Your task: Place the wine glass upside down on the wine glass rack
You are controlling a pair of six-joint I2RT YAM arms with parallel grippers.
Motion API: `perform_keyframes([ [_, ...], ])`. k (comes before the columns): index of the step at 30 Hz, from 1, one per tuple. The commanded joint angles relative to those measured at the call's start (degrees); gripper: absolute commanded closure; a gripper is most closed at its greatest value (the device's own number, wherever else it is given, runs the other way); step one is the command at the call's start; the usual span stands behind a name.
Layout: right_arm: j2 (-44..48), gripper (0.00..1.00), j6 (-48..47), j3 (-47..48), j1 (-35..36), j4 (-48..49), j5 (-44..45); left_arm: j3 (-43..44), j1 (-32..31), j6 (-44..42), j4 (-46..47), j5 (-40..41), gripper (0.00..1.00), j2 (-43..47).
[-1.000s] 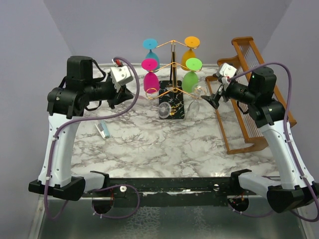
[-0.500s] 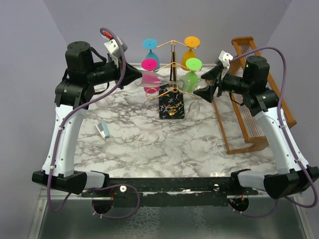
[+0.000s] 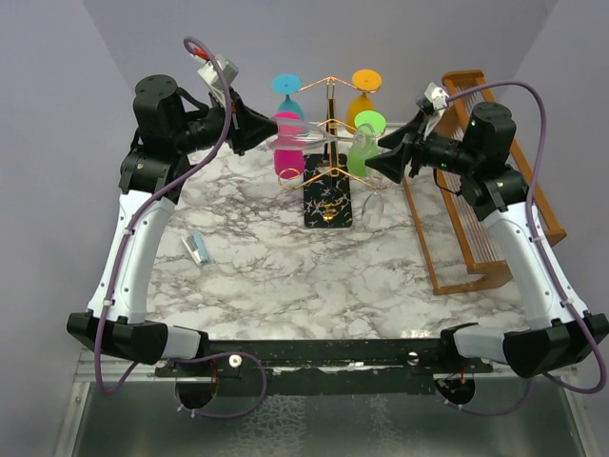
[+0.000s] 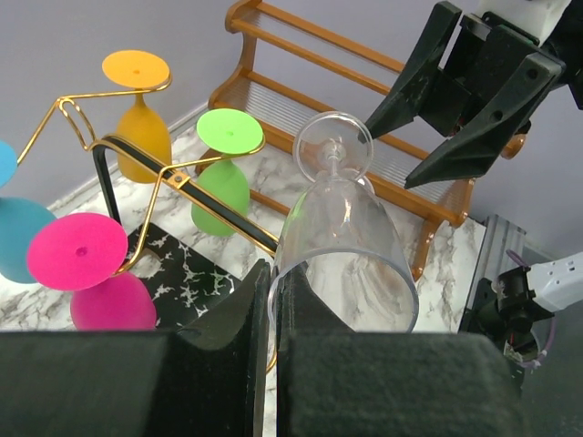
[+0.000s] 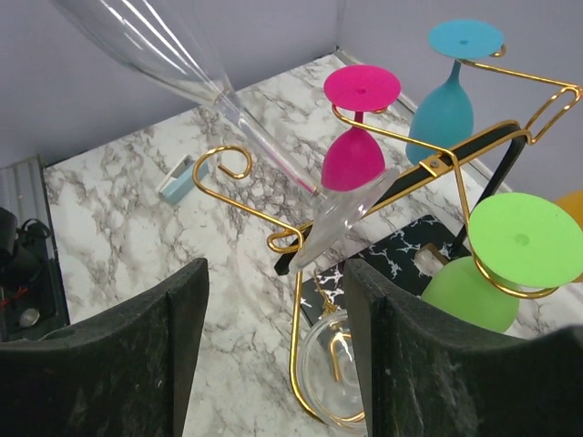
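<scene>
My left gripper (image 3: 264, 133) is shut on the rim of a clear wine glass (image 3: 303, 141) and holds it level, foot toward the rack. In the left wrist view the glass (image 4: 342, 228) sticks out past my fingertips (image 4: 260, 291). The wine glass rack (image 3: 329, 112), gold wire on a black speckled base (image 3: 328, 202), holds blue, orange, pink and green glasses. In the right wrist view the clear glass's foot (image 5: 351, 214) is close to a gold scroll arm (image 5: 282, 238). My right gripper (image 3: 378, 162) is open and empty beside the rack's right side.
A second clear glass (image 3: 369, 205) hangs low on the rack's right side. A brown wooden slatted rack (image 3: 476, 181) stands at the right. A small light-blue object (image 3: 197, 248) lies on the marble table's left part.
My left gripper has risen and moved right with the clear glass. My right gripper has risen and moved left toward the rack.
</scene>
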State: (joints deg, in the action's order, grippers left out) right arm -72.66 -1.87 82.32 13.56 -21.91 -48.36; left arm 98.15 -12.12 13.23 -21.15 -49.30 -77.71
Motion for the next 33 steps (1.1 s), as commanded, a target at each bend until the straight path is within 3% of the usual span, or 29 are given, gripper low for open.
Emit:
perform_keyframes([
  [1,-1.4,0.41,3.68,-0.85,1.0,5.49,4.46,-0.81,-0.36,2.12,4.58,-0.19,1.0,0.93],
  [11,-3.89,0.58,6.48,0.01,1.97,6.36,7.11,-1.55,-0.34,2.39,5.33,-0.35,1.0,1.3],
  [20,-3.96,0.83,9.9,-1.12,2.26,8.46,7.28,-4.69,-0.79,3.0,7.24,-0.33,1.0,1.46],
  [23,-3.75,0.97,9.36,-0.79,2.26,8.3,9.72,-5.09,-0.89,1.65,6.14,-0.12,1.0,1.57],
  [28,-3.62,0.99,7.42,-0.23,2.26,7.72,13.96,-5.36,-0.86,-0.07,4.96,-0.12,1.0,2.03],
  [33,-3.49,0.99,4.88,1.27,2.26,7.78,18.43,-6.02,-0.89,-2.45,3.24,0.13,0.74,2.69],
])
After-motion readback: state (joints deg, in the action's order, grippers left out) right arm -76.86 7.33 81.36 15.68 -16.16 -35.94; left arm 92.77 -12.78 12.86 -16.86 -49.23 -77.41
